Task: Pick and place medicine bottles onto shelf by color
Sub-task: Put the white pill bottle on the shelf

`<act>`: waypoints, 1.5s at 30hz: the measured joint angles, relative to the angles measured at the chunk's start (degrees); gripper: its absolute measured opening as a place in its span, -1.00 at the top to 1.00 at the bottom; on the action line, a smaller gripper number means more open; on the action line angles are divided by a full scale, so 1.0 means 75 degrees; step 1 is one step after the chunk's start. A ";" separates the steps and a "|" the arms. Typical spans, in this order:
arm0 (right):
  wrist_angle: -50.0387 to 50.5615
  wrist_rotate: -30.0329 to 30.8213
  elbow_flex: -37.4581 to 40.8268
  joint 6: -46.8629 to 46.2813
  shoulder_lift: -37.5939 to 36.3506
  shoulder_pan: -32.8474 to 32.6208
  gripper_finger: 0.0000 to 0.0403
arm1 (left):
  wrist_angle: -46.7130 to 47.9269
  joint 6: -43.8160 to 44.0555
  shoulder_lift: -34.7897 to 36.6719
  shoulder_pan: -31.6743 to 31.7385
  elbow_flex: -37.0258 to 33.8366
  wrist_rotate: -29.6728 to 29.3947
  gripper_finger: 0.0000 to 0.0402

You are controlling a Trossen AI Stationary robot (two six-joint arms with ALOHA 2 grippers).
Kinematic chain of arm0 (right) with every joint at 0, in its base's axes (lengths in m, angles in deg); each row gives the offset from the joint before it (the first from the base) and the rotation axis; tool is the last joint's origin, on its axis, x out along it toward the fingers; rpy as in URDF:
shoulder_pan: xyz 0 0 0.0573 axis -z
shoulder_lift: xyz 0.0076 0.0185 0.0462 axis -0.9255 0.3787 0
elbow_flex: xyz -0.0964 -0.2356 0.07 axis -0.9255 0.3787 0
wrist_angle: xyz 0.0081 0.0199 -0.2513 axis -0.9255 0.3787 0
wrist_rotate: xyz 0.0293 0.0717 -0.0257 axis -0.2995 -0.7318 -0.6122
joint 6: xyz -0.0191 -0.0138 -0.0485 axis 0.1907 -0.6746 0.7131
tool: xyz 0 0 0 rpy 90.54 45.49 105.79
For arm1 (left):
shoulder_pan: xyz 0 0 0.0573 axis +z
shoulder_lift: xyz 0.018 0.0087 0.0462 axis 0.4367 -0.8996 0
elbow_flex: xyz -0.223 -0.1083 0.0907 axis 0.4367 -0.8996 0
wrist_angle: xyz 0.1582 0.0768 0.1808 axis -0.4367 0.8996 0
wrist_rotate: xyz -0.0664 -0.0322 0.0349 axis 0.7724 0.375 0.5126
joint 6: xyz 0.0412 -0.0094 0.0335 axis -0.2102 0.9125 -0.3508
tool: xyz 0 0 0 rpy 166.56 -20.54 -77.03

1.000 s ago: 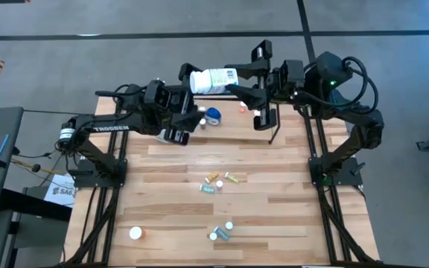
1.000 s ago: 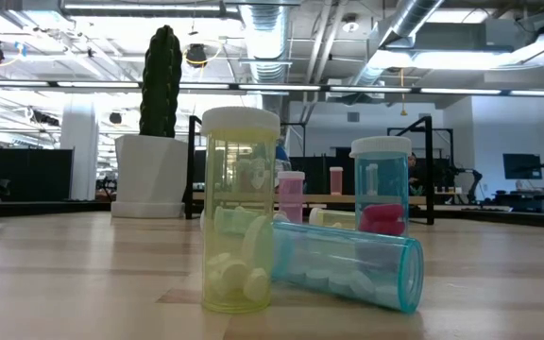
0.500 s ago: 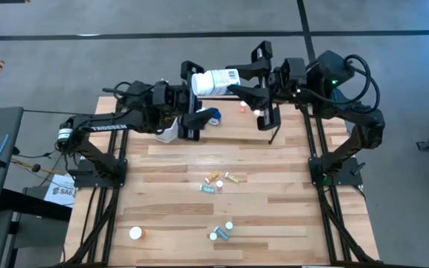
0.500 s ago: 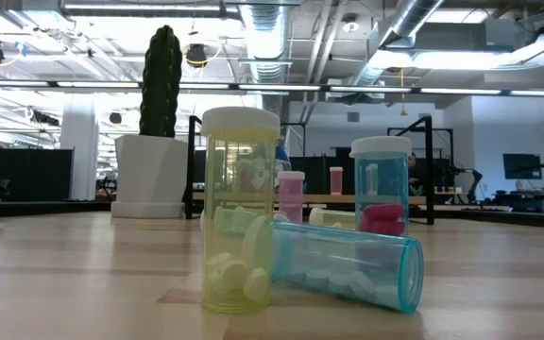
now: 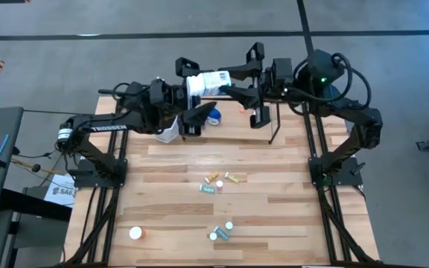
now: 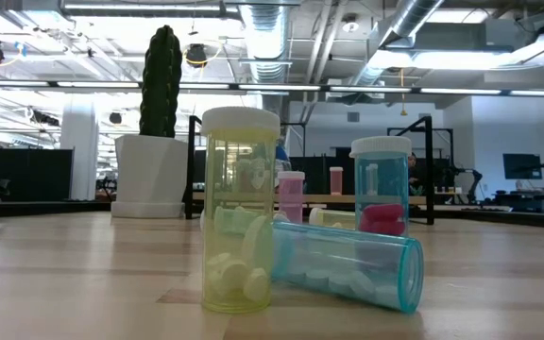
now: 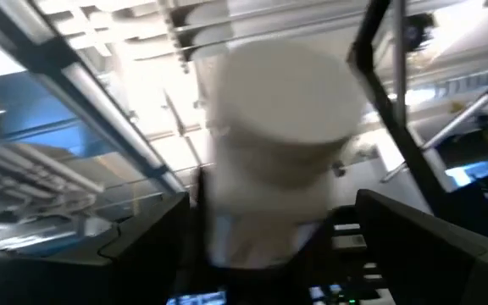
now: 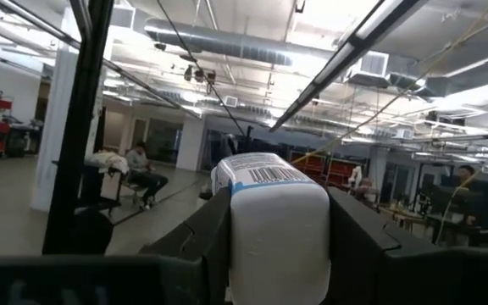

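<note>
Barcode label on white bottle (image 5: 208, 81), right hand (image 5: 233, 80) gripping, "TROSSEN" on left arm (image 5: 110, 126)

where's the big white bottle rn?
High view: the white bottle lies sideways in the right claw above the table's far edge, its cap end between the open left claw's fingers.

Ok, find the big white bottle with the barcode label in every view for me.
High view: white bottle lies sideways above the table's far edge, held in the right claw, its cap end toward the open left claw.
Low view: not in it.
Left wrist view: cap end-on, centre.
Right wrist view: between the fingers, barcode up.
Shared landmark: the barcode label, also seen from above.
</note>
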 joint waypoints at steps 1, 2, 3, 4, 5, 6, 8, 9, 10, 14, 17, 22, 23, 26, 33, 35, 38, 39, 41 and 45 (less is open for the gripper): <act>0.0005 0.0000 0.0000 -0.0002 -0.0004 0.0024 0.17 | -0.0035 -0.0003 0.0000 -0.0010 0.0001 0.0044 -0.62; 0.0012 -0.0005 -0.0001 0.0001 -0.0015 0.0027 0.17 | -0.0121 -0.0004 -0.0003 -0.0014 0.0000 0.0029 -0.62; 0.0026 0.0000 -0.0003 -0.0002 -0.0021 0.0030 0.17 | -0.0252 -0.0040 -0.0006 -0.0014 0.0000 0.0004 -0.62; 0.0056 0.0003 -0.0003 -0.0002 -0.0023 0.0027 0.17 | -0.0337 -0.0112 -0.0006 -0.0008 0.0000 -0.0056 -0.62; 0.0079 0.0003 -0.0003 -0.0002 -0.0023 0.0019 0.17 | -0.0400 -0.0212 -0.0004 -0.0006 0.0003 -0.0113 -0.62; 0.0111 0.0003 -0.0003 -0.0002 -0.0020 -0.0004 0.18 | -0.0400 -0.0308 0.0000 -0.0004 0.0003 -0.0186 -0.62; 0.0136 0.0002 -0.0003 0.0000 -0.0020 -0.0087 0.18 | -0.0362 -0.0395 -0.0004 -0.0005 0.0003 -0.0280 -0.62; 0.0135 0.0001 -0.0003 0.0001 -0.0020 -0.0117 0.18 | -0.0360 -0.0399 -0.0006 -0.0005 0.0003 -0.0330 -0.62; 0.0126 -0.0001 -0.0003 0.0008 -0.0020 -0.0133 0.18 | -0.0350 -0.0388 -0.0006 -0.0005 0.0003 -0.0339 -0.62; 0.0081 0.0000 -0.0003 0.0063 -0.0020 -0.0210 0.17 | -0.0289 -0.0294 -0.0012 -0.0005 0.0003 -0.0326 -0.62; 0.0081 0.0000 -0.0003 0.0062 -0.0020 -0.0204 0.18 | -0.0321 -0.0291 -0.0015 -0.0005 0.0003 -0.0326 -0.62; 0.0087 0.0002 -0.0003 0.0062 -0.0015 -0.0203 0.19 | -0.0324 -0.0262 -0.0015 -0.0010 0.0003 -0.0323 -0.49; 0.0084 0.0003 -0.0003 0.0062 -0.0012 -0.0203 0.19 | -0.0325 -0.0264 -0.0015 -0.0013 0.0003 -0.0313 -0.43; 0.0086 0.0007 -0.0003 0.0062 -0.0012 -0.0200 0.17 | -0.0318 -0.0300 -0.0015 -0.0011 0.0003 -0.0153 -0.20; 0.0088 0.0025 -0.0003 0.0100 -0.0009 -0.0200 0.16 | -0.0305 -0.0446 -0.0017 0.0028 0.0003 0.0311 0.37; 0.0128 0.0015 -0.0004 0.0093 -0.0009 -0.0200 0.15 | -0.0254 -0.0542 -0.0017 0.0029 0.0003 0.0319 0.41; 0.0356 0.0015 -0.0017 -0.0014 -0.0049 -0.0203 0.09 | -0.0169 -0.0530 -0.0017 0.0021 0.0003 0.0232 0.41; 0.0506 0.0005 -0.0017 -0.0118 -0.0097 -0.0201 0.05 | -0.0110 -0.0516 -0.0017 0.0028 0.0003 0.0215 0.41; 0.0876 0.0012 -0.0017 -0.0351 -0.0213 -0.0194 -0.03 | -0.0019 -0.0490 -0.0022 0.0044 -0.0002 0.0226 0.39; 0.1990 0.0148 -0.0015 -0.0430 -0.0487 -0.0131 -0.21 | -0.0063 -0.0522 -0.0025 0.0050 -0.0005 0.0150 0.33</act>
